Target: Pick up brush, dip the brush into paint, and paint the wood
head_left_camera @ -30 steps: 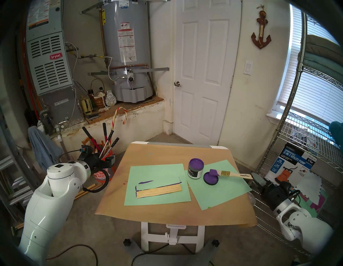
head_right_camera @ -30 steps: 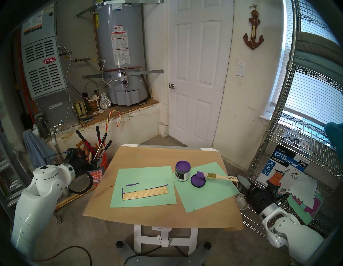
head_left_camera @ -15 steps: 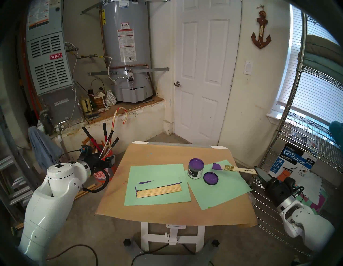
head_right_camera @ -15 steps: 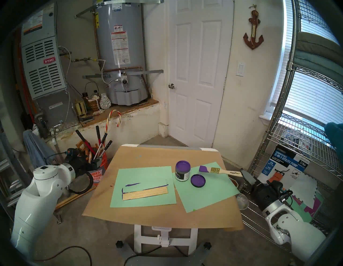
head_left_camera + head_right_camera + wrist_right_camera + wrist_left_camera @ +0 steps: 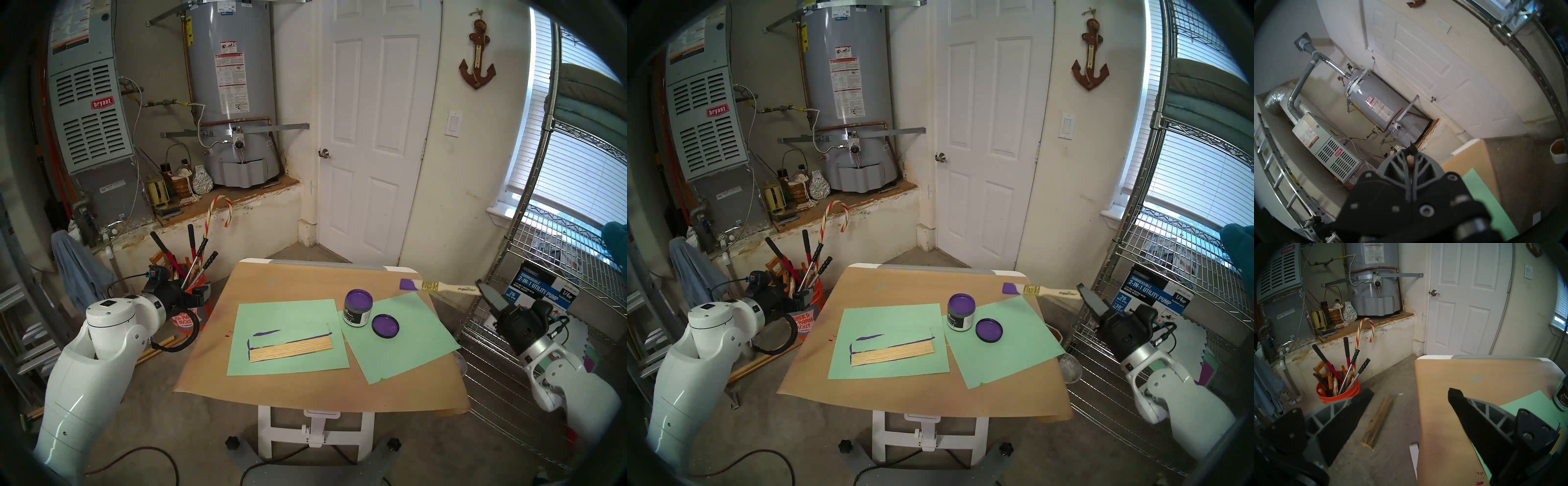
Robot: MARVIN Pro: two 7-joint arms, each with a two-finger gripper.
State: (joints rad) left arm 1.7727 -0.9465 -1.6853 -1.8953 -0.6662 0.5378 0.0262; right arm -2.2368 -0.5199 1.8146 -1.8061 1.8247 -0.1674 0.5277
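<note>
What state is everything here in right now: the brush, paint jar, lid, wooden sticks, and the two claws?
brush: held in the air, bristles purple
paint jar: open, upright, purple paint inside
lid: off, lying beside the jar
wood panel: lying flat, mostly bare
right gripper: shut on the brush handle
left gripper: open, empty

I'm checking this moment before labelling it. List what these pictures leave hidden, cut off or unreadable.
- Brush: in the right wrist view only a pale sliver shows between the closed fingers of the right gripper; bristles hidden by the gripper body.
- Paint jar: cut off by the left wrist view's right edge; label partly readable.
- Wood: absent from both wrist views.
- Left gripper: small and dark in head views; open in its wrist view.
</note>
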